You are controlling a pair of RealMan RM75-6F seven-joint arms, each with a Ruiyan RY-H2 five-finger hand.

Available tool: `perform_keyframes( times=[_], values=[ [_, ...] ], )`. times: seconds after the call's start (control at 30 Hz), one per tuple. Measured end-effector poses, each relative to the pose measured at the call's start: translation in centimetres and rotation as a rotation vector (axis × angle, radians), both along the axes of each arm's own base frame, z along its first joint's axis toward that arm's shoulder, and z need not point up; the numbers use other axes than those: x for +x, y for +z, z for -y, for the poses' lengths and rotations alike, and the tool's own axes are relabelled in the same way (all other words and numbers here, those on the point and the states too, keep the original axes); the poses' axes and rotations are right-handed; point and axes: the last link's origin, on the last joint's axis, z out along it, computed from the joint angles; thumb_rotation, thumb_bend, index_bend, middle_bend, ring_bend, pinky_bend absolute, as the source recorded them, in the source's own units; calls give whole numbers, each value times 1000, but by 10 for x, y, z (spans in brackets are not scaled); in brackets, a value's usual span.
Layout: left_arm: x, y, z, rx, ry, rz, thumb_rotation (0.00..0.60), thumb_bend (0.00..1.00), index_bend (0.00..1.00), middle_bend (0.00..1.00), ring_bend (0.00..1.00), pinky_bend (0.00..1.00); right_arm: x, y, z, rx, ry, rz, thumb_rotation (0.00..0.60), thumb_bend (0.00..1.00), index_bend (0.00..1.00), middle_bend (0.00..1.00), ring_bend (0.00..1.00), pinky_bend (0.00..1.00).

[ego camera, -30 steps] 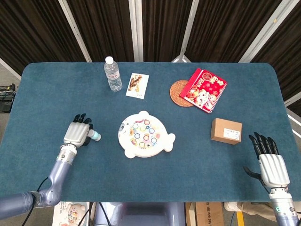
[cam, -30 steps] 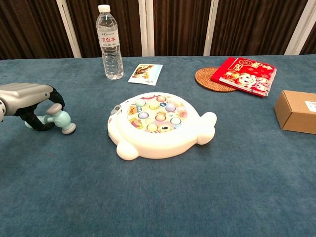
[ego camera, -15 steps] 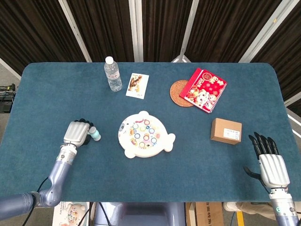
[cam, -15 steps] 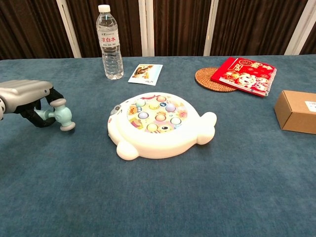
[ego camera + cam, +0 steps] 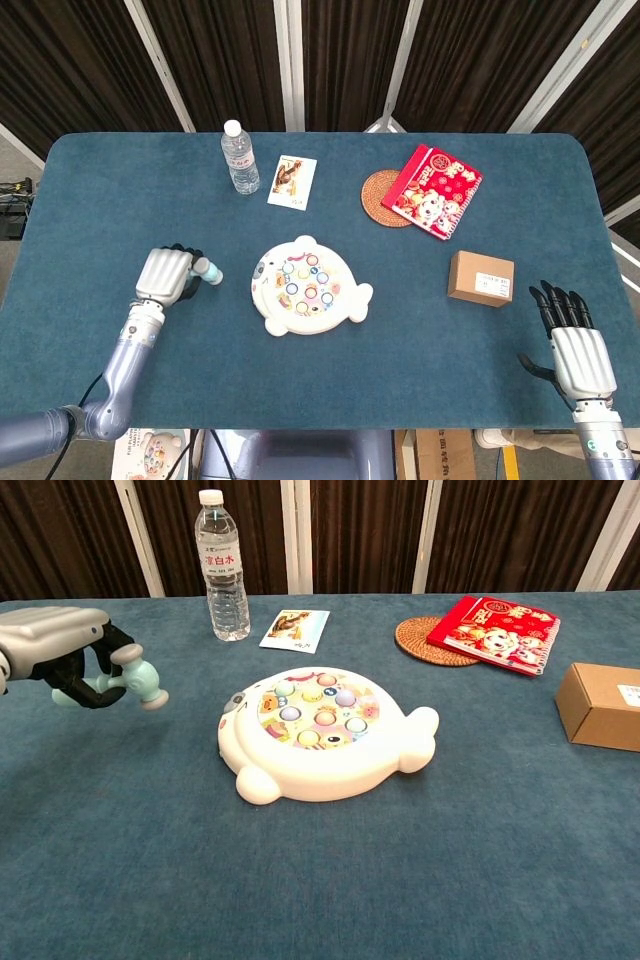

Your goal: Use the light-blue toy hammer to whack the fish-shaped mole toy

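Note:
My left hand grips the handle of the light-blue toy hammer, whose head sticks out toward the toy. The hammer hangs above the cloth, left of the white fish-shaped mole toy, with a gap between them. The toy lies flat at the table's middle with several coloured pegs on top. My right hand hovers at the near right edge, fingers straight and apart, holding nothing; the chest view does not show it.
A water bottle and a picture card stand behind the toy. A woven coaster, a red booklet and a cardboard box lie to the right on the blue table.
My left hand has lifted the hammer off the cloth and carried it up and rightward toward the fish toy. The right hand has stayed still.

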Motion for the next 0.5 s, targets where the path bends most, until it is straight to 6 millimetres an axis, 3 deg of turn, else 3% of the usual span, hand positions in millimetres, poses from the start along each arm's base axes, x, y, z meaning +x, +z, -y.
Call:
perform_keyframes(
  times=[0.3, 0.5],
  values=[
    [22, 5, -9, 7, -42, -25, 600, 759, 619, 487, 352, 468, -1, 1, 1, -1, -7, 3, 600, 199, 0, 0, 0, 0],
    [57, 8, -22, 17, -86, -40, 600, 759, 621, 488, 352, 468, -2, 1, 1, -2, -18, 9, 600, 199, 0, 0, 0, 0]
  ],
)
